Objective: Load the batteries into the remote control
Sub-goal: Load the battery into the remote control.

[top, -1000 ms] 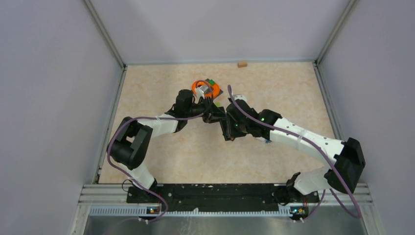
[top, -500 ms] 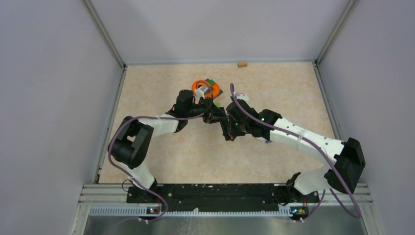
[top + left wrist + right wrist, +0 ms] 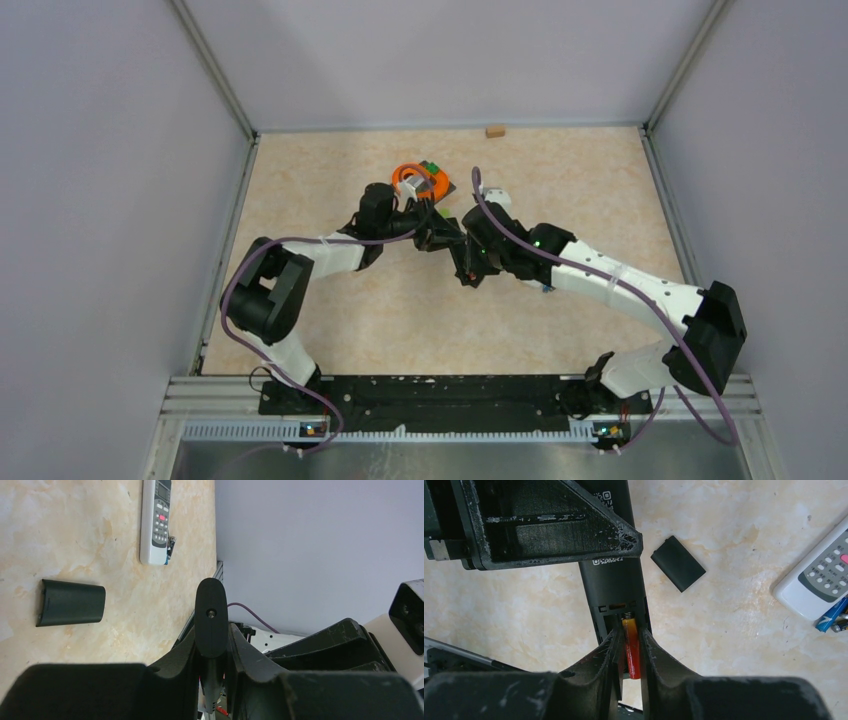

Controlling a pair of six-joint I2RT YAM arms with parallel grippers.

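A black remote control [image 3: 616, 587] hangs above the table with its back facing the right wrist camera and its battery bay open. My left gripper [image 3: 215, 635] is shut on it, and the remote control [image 3: 211, 610] shows edge-on between those fingers. My right gripper [image 3: 630, 635] is shut on an orange-red battery [image 3: 631, 655]. That battery lies lengthwise in the bay, its top end against the spring. Both grippers [image 3: 455, 247] meet at mid-table in the top view. Blue batteries [image 3: 833, 616] lie beside a white remote [image 3: 819, 582].
The black battery cover [image 3: 678, 562] lies flat on the table below the remote. An orange ring with a green block [image 3: 420, 180] sits just behind the grippers. A small wooden block [image 3: 494, 130] rests at the back wall. Grey walls enclose the table.
My right gripper's fingers have drawn closer together around the battery. Its wrist has shifted slightly toward the remote. The left arm has stayed still.
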